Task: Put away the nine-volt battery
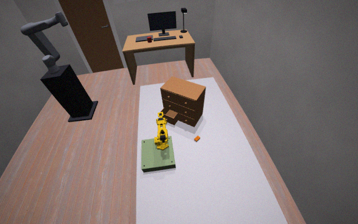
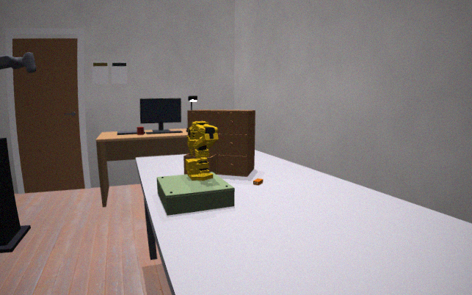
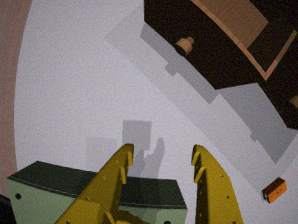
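Note:
The orange nine-volt battery point(image 1: 197, 138) lies on the white table, to the right of my arm and in front of the dresser; it also shows in the exterior view point(image 2: 258, 181) and at the right edge of the wrist view point(image 3: 274, 189). The brown dresser point(image 1: 183, 100) has its bottom left drawer point(image 1: 171, 115) pulled out. In the wrist view that drawer point(image 3: 226, 3) shows only a bare brown floor, with its knob point(image 3: 185, 44) towards me. My gripper point(image 3: 161, 152) is raised above the table in front of the drawer, fingers apart with nothing between them.
My arm stands on a green base block point(image 1: 158, 154) near the table's left edge. The dresser's other drawers are shut. A desk with a monitor point(image 1: 162, 22) and a grey arm on a black pedestal point(image 1: 66, 92) stand off the table.

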`<state>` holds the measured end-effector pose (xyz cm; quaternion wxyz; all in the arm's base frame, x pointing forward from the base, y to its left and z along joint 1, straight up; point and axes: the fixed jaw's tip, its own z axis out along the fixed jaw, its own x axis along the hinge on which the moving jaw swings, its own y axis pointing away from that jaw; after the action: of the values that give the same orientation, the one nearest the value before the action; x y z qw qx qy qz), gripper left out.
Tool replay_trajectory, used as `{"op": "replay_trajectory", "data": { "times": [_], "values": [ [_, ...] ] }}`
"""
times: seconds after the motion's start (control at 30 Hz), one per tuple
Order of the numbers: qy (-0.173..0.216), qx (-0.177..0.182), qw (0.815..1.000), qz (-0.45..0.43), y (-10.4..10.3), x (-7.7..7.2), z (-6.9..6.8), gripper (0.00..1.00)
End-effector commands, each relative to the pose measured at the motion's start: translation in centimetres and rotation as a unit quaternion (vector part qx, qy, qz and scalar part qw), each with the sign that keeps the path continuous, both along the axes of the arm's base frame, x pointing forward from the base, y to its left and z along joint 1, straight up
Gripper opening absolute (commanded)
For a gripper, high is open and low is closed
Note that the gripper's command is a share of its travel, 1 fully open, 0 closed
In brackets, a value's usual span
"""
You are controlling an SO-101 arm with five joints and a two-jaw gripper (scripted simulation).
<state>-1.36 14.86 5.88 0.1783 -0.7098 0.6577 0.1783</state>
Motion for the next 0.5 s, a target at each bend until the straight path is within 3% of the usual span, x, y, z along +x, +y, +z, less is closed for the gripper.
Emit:
{"op": "replay_trajectory", "data": {
  "times": [0.0,0.4,0.47],
  "values": [
    [-0.001,0.007,1.0,0.0,0.1,0.1,0.3,0.21],
    [0.004,0.137,0.99,-0.041,6.2,1.3,5.4,0.21],
    [0.004,0.137,0.99,-0.041,6.2,1.3,5.4,0.21]
  ]
}}
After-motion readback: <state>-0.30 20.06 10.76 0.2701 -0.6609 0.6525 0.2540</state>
